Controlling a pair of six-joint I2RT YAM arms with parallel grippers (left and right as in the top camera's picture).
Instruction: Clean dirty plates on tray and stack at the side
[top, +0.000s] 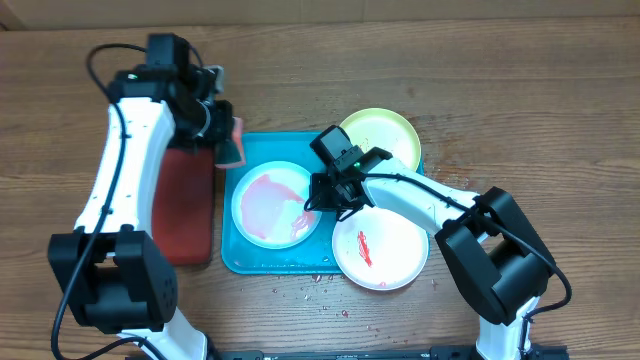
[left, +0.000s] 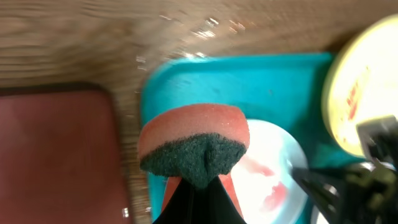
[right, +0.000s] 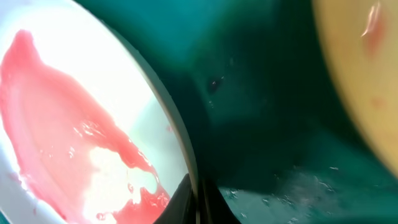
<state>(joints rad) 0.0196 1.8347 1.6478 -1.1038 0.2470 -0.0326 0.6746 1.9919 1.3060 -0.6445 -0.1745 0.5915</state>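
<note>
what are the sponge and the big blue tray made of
Orange-and-dark-green sponge: looks like soft foam backed by a coarse fibrous scouring layer. It bulges where it is pinched, and the green face is fuzzy and matte.
Large turquoise rectangular tray: probably moulded plastic, smooth and faintly glossy, judging by its even colour, rounded corners and raised rim.

Glossy sauce-slick plastic plates (top: 275, 205), smooth plastic tray (top: 280, 148), matt grained wood table (top: 500, 80), rough-faced foam sponge (left: 193, 134).

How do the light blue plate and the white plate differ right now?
The light blue plate wears a broad pink smear; the white plate has one small red streak. The light blue plate lies inside the tray; the white plate overhangs its corner. Both are round, face up, dirty.
</note>
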